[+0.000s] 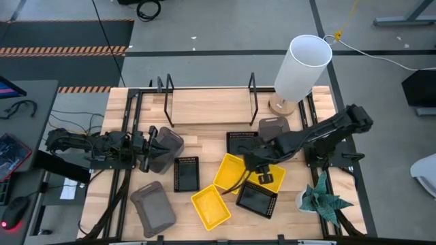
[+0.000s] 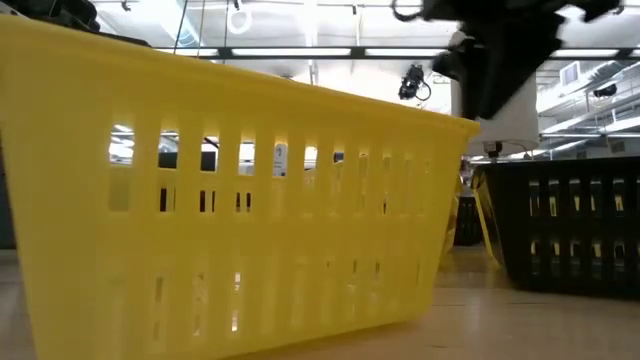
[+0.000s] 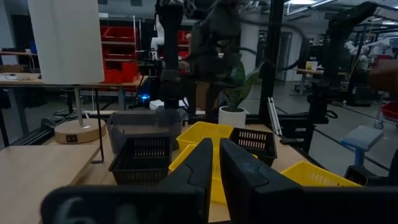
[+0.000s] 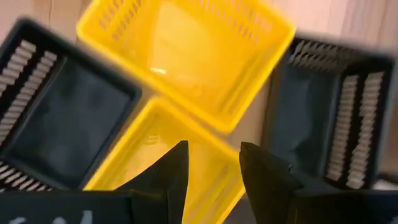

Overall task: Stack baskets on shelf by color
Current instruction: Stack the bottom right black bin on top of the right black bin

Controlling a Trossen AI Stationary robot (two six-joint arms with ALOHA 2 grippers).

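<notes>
The shelf (image 1: 208, 107) stands at the table's far side. Three yellow baskets (image 1: 231, 170) (image 1: 271, 175) (image 1: 210, 206) and three black ones (image 1: 242, 141) (image 1: 186, 173) (image 1: 257, 199) rest on their bottoms at mid table. My right gripper (image 1: 253, 167) (image 4: 214, 168) is open and points down over a yellow basket (image 4: 155, 162), between two black baskets (image 4: 62, 118) (image 4: 336, 112). My left gripper (image 1: 146, 153) (image 3: 216, 165) is level and shut above a tilted gray basket (image 1: 167, 146). Other gray baskets sit near the lamp (image 1: 274, 126) and at the near left (image 1: 151, 207). My left gripper is held up over the tilted gray basket in the high view. Nothing shows between its fingers in the left wrist view, and it does not touch the basket.
A white lamp (image 1: 303, 64) stands at the shelf's right end, and a potted plant (image 1: 323, 197) at the near right corner. In the low view a yellow basket (image 2: 230, 190) fills the foreground, with a black basket (image 2: 570, 220) to its right. Bare wood lies in front of the shelf.
</notes>
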